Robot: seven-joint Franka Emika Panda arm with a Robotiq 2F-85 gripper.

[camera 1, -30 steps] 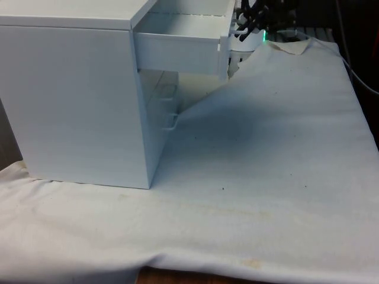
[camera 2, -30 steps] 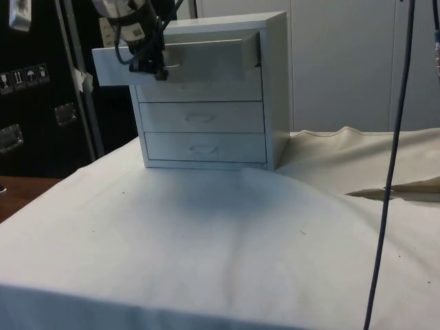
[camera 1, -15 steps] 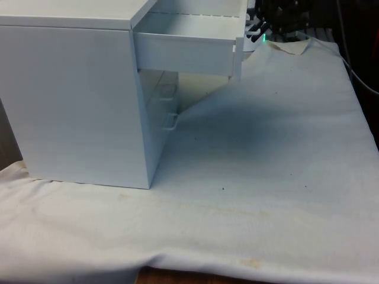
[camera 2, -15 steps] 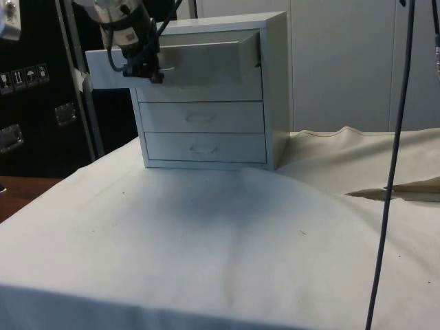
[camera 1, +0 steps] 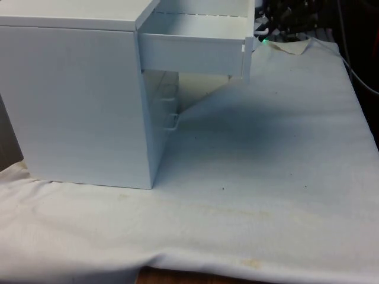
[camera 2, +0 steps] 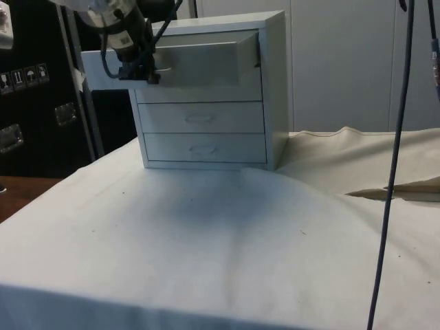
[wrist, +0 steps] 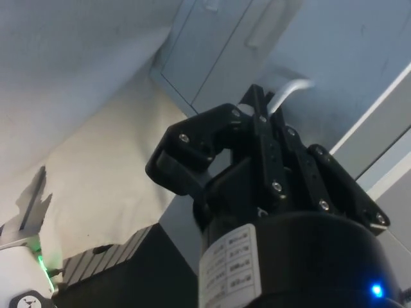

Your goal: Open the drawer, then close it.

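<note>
Front view: a white chest of drawers [camera 1: 77, 100] stands on the worktop's white cloth [camera 1: 266, 177], at the front view's left, turning its side to the camera. Its top drawer [camera 1: 192, 50] is pulled far out toward the front view's right, well past the two lower drawers, whose handles show in the shadow beneath it. The black claw [camera 1: 260, 32] sits just beyond the drawer's front panel, partly cut off by the picture's top edge.

Side view: the chest faces the camera at an angle. The top drawer [camera 2: 172, 62] juts out to the side view's left, overhanging the middle drawer [camera 2: 199, 117] and the bottom drawer [camera 2: 203, 148], both of which sit flush in the chest. The claw [camera 2: 137, 69] hangs at the top drawer's front, at its handle [camera 2: 161, 69].

Wrist view: the claw [wrist: 260, 122] points at the drawer front, and its fingers [wrist: 212, 138] are pressed together on the pale curved handle [wrist: 289, 90], which sticks out past their tips. The lower drawer fronts lie beyond, with the cloth under them.
</note>
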